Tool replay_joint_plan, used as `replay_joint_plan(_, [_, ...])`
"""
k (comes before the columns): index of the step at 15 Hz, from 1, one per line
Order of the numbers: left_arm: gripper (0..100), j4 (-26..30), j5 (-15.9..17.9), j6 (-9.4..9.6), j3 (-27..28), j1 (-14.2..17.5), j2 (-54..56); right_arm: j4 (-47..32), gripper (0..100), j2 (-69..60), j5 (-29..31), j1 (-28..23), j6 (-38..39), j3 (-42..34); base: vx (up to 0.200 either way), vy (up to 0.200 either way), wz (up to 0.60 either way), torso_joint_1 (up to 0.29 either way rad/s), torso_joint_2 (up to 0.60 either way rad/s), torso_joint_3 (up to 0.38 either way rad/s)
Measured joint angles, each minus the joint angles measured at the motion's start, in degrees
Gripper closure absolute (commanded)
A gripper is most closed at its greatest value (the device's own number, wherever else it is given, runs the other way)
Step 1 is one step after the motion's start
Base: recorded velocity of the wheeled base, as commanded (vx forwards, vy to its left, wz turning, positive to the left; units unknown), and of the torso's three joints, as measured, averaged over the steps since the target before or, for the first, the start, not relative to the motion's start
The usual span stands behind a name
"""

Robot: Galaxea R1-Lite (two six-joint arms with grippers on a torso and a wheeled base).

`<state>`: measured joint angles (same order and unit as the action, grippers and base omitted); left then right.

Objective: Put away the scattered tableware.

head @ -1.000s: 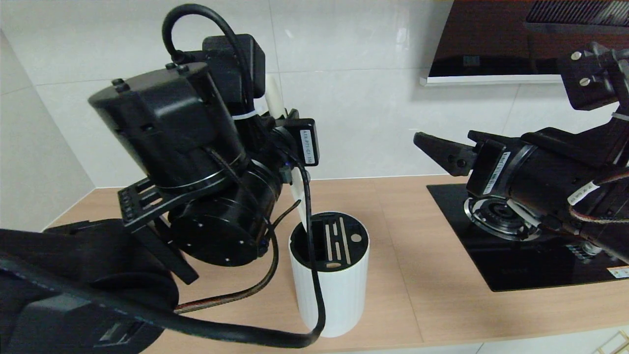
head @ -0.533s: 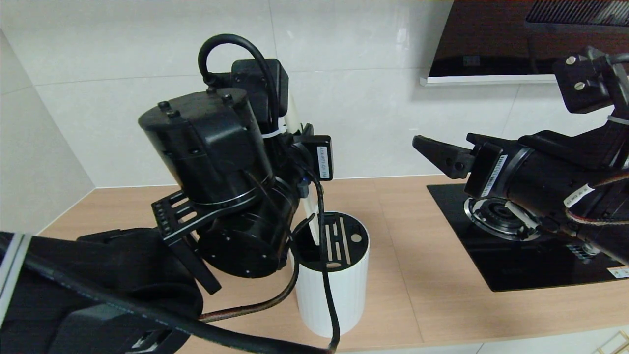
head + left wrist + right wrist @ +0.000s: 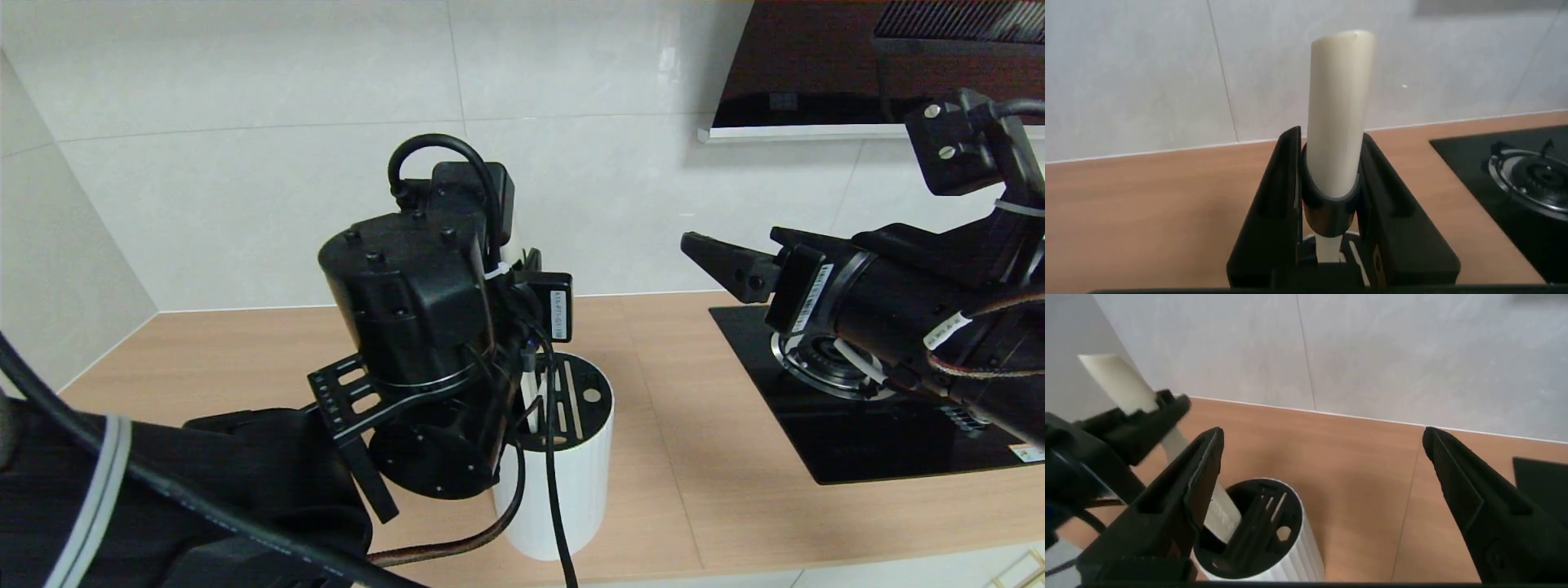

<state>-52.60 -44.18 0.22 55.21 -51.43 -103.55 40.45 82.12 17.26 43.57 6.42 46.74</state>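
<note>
Gripping a cream-handled utensil (image 3: 1341,98), left end effector (image 3: 1331,155) hangs above the white holder (image 3: 563,490).

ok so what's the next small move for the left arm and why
Probably lower the left gripper a little: it is shut on the cream-handled utensil, whose lower end is just inside the top of the white holder, so releasing now might tip it.

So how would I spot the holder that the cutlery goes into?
Find the wooden counter below the tiled wall, with a black cooktop set into its right part. Left of the cooktop, near the front edge, stands a white cylinder, under the left gripper holding a cream-handled utensil. Its black top with slots and a round hole sets it apart.
</note>
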Motion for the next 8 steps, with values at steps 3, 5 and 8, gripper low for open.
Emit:
replay_joint_plan(3, [100,0.0,0.0,-1.41,-1.5,-0.3,-1.4,0.0,0,0.4,0.0,0.0,0.0,-0.1,0.0,0.0,0.0,0.0,0.0,0.0])
replay_joint_plan(5, [100,0.0,0.0,-2.0,-2.6,-0.5,-2.2,0.0,0,0.7,0.0,0.0,0.0,-0.1,0.0,0.0,0.0,0.0,0.0,0.0])
replay_joint_plan(8, [100,0.0,0.0,-3.66,-3.1,-0.6,-4.2,0.0,0,0.9,0.0,0.0,0.0,-0.2,0.0,0.0,0.0,0.0,0.0,0.0])
